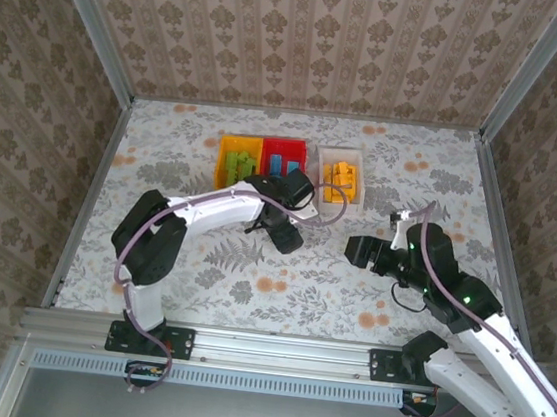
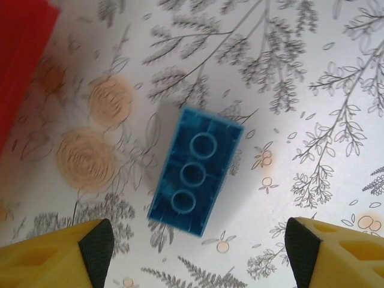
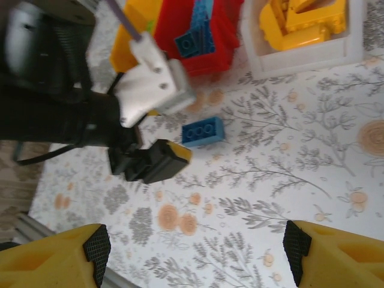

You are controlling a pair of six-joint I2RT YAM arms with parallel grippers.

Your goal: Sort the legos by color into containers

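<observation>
Lying hollow side up on the table [image 2: 312,90] near the red bin [image 2: 18,60], the blue brick [image 2: 195,170] waits under my left gripper [image 2: 198,243], fingers spread, untouched. I judge this the pick: descend, pinch its narrow sides, carry to red. Right gripper [image 3: 195,246] hangs spread, well apart. Studs are hidden; the bin is cropped.

White arms [image 1: 218,207], black joints [image 1: 150,232], lilac cables [image 3: 126,21], yellow-black jaws.
</observation>
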